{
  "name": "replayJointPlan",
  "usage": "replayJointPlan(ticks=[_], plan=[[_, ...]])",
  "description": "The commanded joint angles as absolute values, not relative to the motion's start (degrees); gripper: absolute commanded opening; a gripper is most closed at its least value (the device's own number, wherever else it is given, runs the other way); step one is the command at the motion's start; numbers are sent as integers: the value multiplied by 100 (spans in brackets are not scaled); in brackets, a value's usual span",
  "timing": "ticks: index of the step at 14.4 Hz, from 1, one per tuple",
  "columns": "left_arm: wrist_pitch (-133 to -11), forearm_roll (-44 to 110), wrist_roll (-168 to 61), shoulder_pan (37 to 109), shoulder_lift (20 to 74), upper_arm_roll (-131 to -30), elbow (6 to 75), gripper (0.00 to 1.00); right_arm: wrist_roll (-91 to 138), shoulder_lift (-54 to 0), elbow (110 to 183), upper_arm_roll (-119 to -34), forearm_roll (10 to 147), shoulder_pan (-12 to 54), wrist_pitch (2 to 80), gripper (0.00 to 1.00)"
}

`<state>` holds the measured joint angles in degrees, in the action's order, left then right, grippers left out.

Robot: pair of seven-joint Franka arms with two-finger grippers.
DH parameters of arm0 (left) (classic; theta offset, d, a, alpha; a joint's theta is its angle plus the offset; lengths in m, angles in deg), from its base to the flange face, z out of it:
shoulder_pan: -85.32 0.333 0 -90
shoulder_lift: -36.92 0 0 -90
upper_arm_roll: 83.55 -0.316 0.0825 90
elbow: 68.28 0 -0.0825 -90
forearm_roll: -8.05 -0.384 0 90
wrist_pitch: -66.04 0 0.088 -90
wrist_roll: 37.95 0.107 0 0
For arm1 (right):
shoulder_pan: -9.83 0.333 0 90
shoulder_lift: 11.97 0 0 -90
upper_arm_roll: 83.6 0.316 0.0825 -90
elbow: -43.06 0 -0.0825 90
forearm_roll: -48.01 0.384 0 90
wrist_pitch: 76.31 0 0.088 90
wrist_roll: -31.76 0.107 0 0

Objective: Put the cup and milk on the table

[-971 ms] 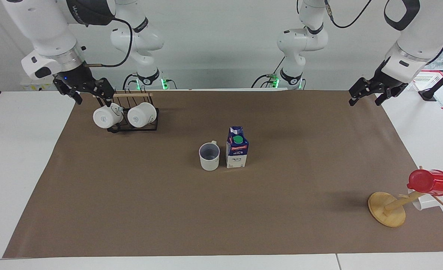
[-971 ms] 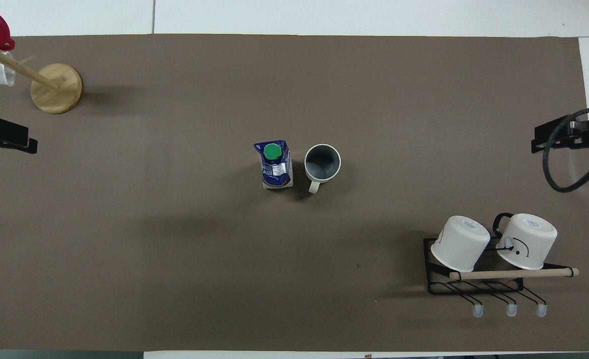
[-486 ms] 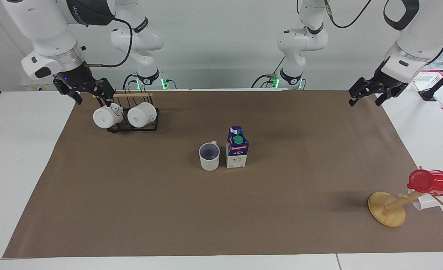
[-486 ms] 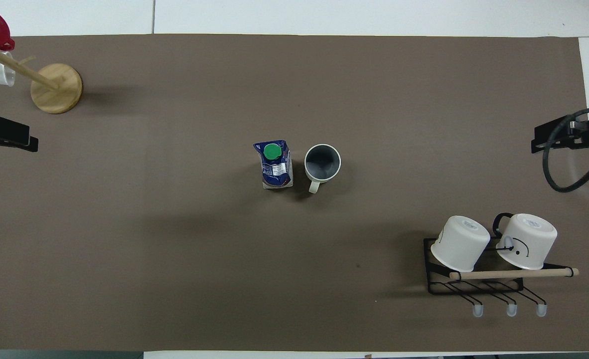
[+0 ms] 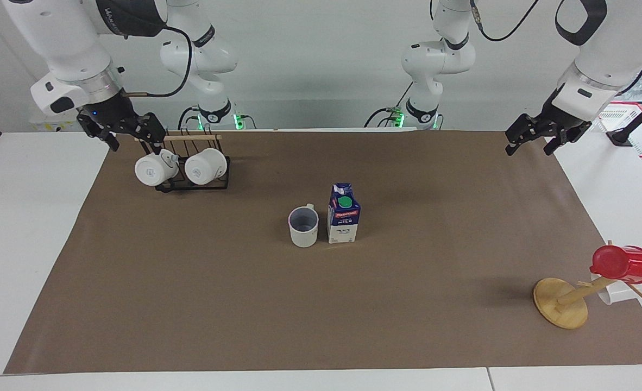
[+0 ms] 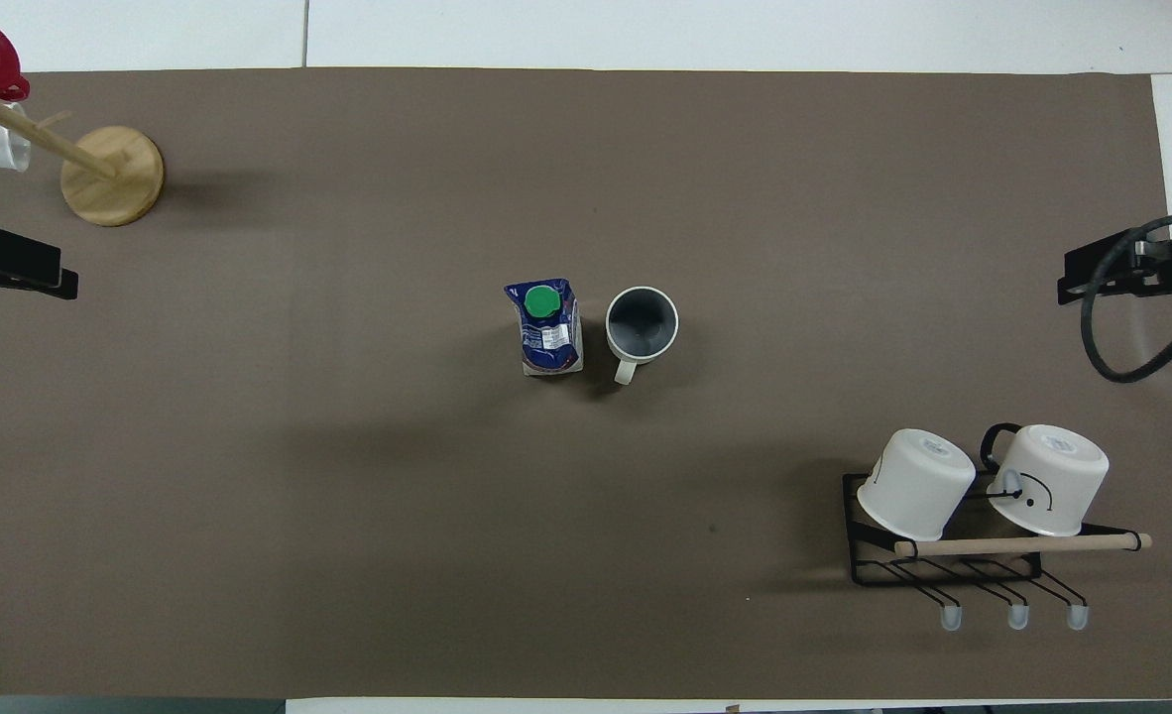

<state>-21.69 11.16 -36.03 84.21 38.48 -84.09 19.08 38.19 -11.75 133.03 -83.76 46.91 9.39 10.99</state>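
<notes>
The cup [image 5: 303, 228], off-white with a dark grey-blue inside, stands upright on the brown paper sheet of the table [image 5: 321, 326] at its middle; it also shows in the overhead view [image 6: 642, 324]. The milk [image 5: 343, 217], a blue and white carton with a green cap, stands upright close beside it toward the left arm's end, a small gap between them; it also shows from above [image 6: 546, 329]. My left gripper [image 5: 528, 144] hangs open and empty over the sheet's edge at its own end [image 6: 16, 273]. My right gripper [image 5: 133, 140] hangs open and empty above the mug rack's end [image 6: 1121, 278].
A black wire rack [image 5: 190, 185] holding two white mugs sits near the robots at the right arm's end [image 6: 953, 570]. A wooden mug tree [image 5: 561, 303] with a red mug [image 5: 622, 264] and a white cup stands at the left arm's end [image 6: 110, 176].
The left gripper has drifted level very slightly. The cup, the milk and the right gripper have not moved.
</notes>
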Motion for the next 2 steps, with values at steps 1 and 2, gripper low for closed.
replayJointPlan(ticks=[1,2], plan=[[-2194,1025,-3592,8426,3851,-8399,1909,100,3703,-1039,13482,-8360,4748,869,1254,100],[-2186,1025,-3601,8417,3851,-8391,1909,100,3695,-1039,13482,-8360,4748,869,1263,100]])
